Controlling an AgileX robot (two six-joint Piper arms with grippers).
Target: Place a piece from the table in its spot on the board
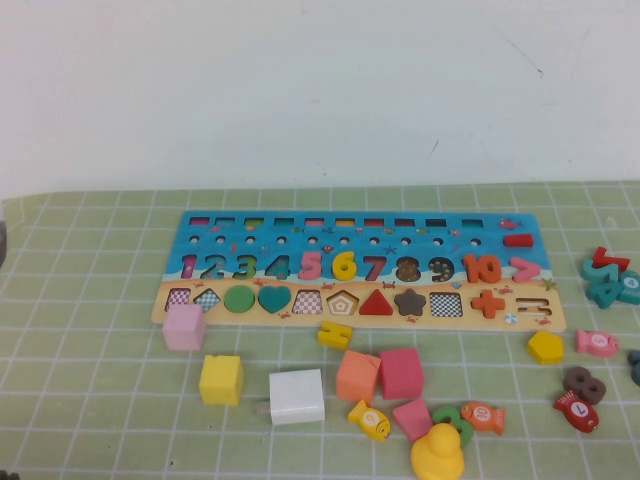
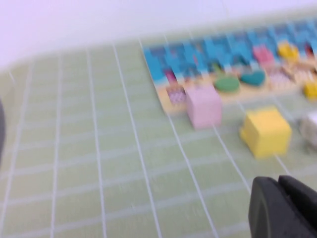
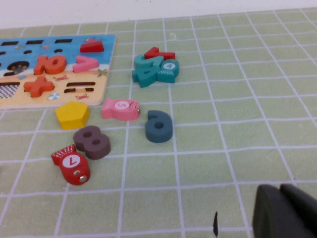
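Note:
The board (image 1: 196, 228) lies across the middle of the green gridded table (image 1: 90, 330). A yellow numeral 6 (image 1: 344, 266) sits in its slot in the blue row, between the pink 5 and the red 7; it shows blurred in the left wrist view (image 2: 287, 49). A second small yellow flat piece (image 1: 334, 334) lies on the mat just in front of the board; I cannot read its shape. My left gripper (image 2: 279, 184) is shut and empty, high over the mat left of the board. My right gripper (image 3: 280, 191) is shut and empty, over the mat right of the board. Neither shows in the high view.
Pink (image 1: 185, 327), yellow (image 1: 221, 379), white (image 1: 297, 397), orange (image 1: 358, 376) and red (image 1: 401, 372) cubes lie in front of the board, with a yellow duck (image 1: 437, 455) and fish pieces. At the right lie a yellow pentagon (image 3: 72, 115), brown 8 (image 3: 92, 142), blue 6 (image 3: 159, 126) and teal numerals (image 3: 153, 69).

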